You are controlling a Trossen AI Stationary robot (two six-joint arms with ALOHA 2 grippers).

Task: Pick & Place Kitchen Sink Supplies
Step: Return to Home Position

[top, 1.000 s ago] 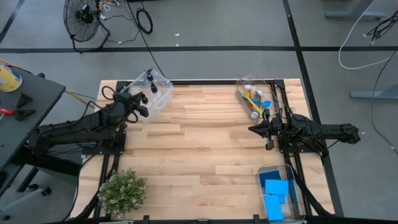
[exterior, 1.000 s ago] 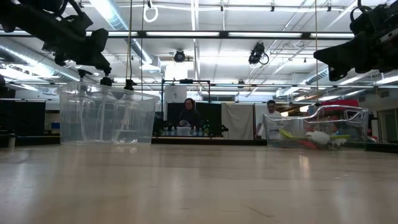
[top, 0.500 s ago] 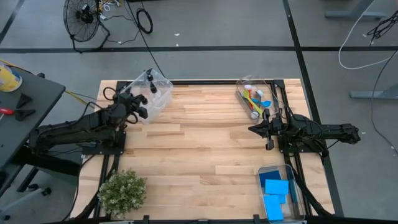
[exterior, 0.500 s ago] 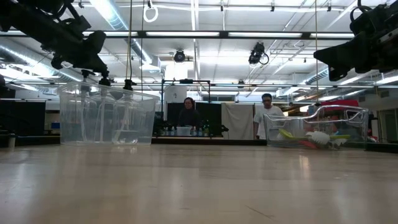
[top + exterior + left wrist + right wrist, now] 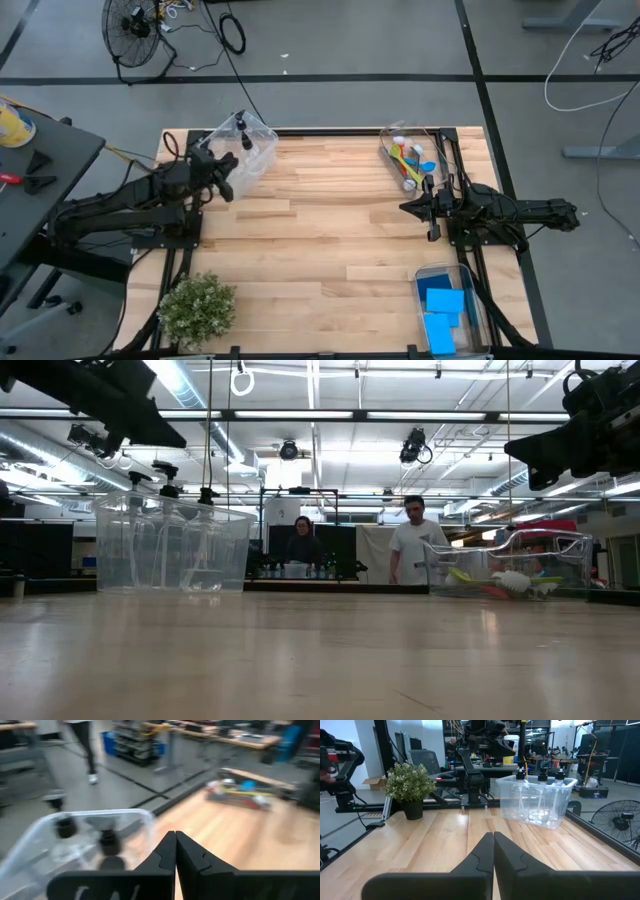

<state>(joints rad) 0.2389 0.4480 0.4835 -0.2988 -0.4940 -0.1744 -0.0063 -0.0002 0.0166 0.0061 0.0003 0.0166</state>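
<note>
Looks almost done. On the bare table [image 5: 330,240], no supplies seen lying loose. Sorted already: bottles [image 5: 246,141] in the bottle bin [image 5: 262,160] at 11 o'clock of the table, brushes [image 5: 408,160] in the brush bin [image 5: 383,140] at 1 o'clock, sponges [image 5: 445,300] in the sponge bin [image 5: 440,272] at 5 o'clock. Left to do, most probably, only bringing the arms to rest.

Left gripper [image 5: 228,175] raised above the table at 10 o'clock, holding nothing, fingers [image 5: 165,855] pressed together. From it, bottles at about 1 o'clock, near, not touching. Right gripper [image 5: 405,208] raised at 3 o'clock of the table, also without load, fingers [image 5: 482,855] together. From it, brushes at 12 o'clock, near but apart; sponges at about 5 o'clock, well apart. Plant [image 5: 197,308] at 7 o'clock, not part of the job.
</note>
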